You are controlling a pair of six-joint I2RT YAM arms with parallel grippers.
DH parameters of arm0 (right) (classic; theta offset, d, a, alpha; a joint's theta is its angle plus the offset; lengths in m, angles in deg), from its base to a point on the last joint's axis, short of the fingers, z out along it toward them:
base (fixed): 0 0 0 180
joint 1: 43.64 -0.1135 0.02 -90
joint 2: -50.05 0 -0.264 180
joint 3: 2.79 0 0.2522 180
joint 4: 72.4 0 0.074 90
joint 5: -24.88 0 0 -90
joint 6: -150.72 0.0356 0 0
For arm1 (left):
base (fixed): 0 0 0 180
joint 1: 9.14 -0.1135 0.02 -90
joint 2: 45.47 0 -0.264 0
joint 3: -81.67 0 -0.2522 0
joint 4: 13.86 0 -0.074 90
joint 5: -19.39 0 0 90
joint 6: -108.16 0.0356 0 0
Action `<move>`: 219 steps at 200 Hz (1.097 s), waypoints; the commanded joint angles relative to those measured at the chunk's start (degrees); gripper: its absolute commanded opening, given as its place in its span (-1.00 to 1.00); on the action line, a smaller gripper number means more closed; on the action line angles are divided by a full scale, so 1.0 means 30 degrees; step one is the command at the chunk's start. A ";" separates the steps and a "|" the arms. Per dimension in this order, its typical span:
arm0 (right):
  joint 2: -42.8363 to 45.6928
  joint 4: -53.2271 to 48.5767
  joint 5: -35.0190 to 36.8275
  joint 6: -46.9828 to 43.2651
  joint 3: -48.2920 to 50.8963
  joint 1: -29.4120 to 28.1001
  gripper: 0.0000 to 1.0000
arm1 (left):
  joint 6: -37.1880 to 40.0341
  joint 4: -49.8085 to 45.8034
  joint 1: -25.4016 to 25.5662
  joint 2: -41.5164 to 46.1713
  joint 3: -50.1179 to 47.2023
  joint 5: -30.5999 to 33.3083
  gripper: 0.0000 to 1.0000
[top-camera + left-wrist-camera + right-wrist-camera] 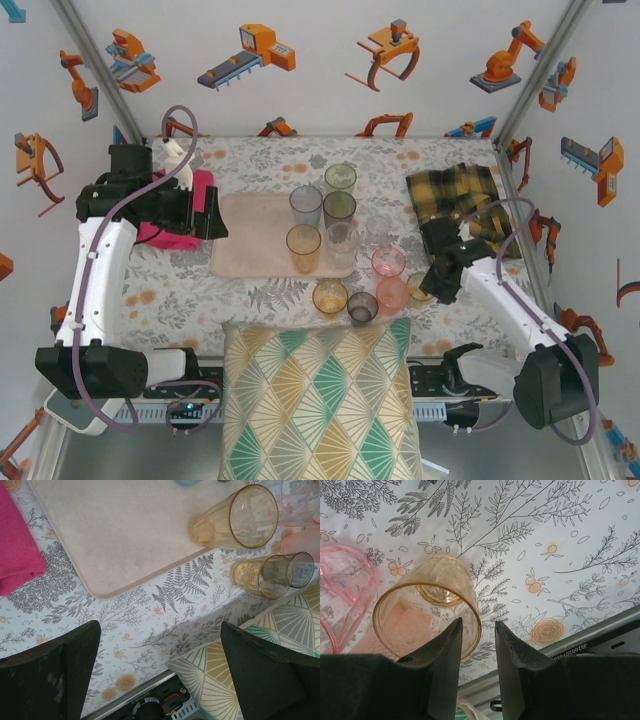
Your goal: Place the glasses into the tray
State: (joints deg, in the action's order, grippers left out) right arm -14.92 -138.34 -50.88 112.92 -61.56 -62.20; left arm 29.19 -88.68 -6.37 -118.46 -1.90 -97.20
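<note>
The pale pink-beige tray (255, 240) lies left of centre and holds several glasses, among them a green one (340, 178) and a tall amber one (303, 247). Standing on the table in front of it are a short amber glass (330, 297), a grey one (362, 307) and two pink ones (388, 262). My right gripper (477, 622) is narrowly open astride the rim of another short amber glass (427, 605), one finger over its mouth and one outside. My left gripper (160, 630) hangs wide open and holds nothing, above the table by the tray's (125, 530) near left corner.
A bright pink cloth (17, 550) lies left of the tray. A yellow-and-black plaid cloth (460, 195) is at the back right. A patterned cushion (320, 400) sits at the table's front edge, close to the short glasses.
</note>
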 commanded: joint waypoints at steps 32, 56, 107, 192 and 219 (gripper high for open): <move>-0.0198 0.1211 0.0146 0.0426 0.0704 0.0358 -0.45 | -0.0244 0.0160 0.0088 0.0271 -0.0349 -0.0219 0.94; -0.0258 0.1247 0.0211 0.0358 0.0750 0.0425 -0.56 | -0.0245 0.0191 0.0084 0.0314 -0.0399 -0.0248 0.94; 0.0006 0.1255 0.0497 0.0265 0.0908 0.0638 -0.83 | -0.0281 0.0171 0.0099 0.0348 -0.0369 -0.0301 0.94; 0.0966 0.0631 0.0966 -0.0101 0.0232 0.0774 -1.00 | -0.0329 0.0182 0.0079 0.0349 -0.0255 -0.0182 0.94; 0.1453 -0.0059 0.1500 -0.0484 -0.0738 0.0820 -1.00 | -0.0481 0.0257 0.0041 0.0328 -0.0143 -0.0049 0.94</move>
State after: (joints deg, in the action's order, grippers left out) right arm -12.29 -135.94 -49.76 112.75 -60.23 -60.21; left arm 28.92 -88.46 -6.37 -118.41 -2.62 -97.20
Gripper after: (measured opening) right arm 0.009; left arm 0.971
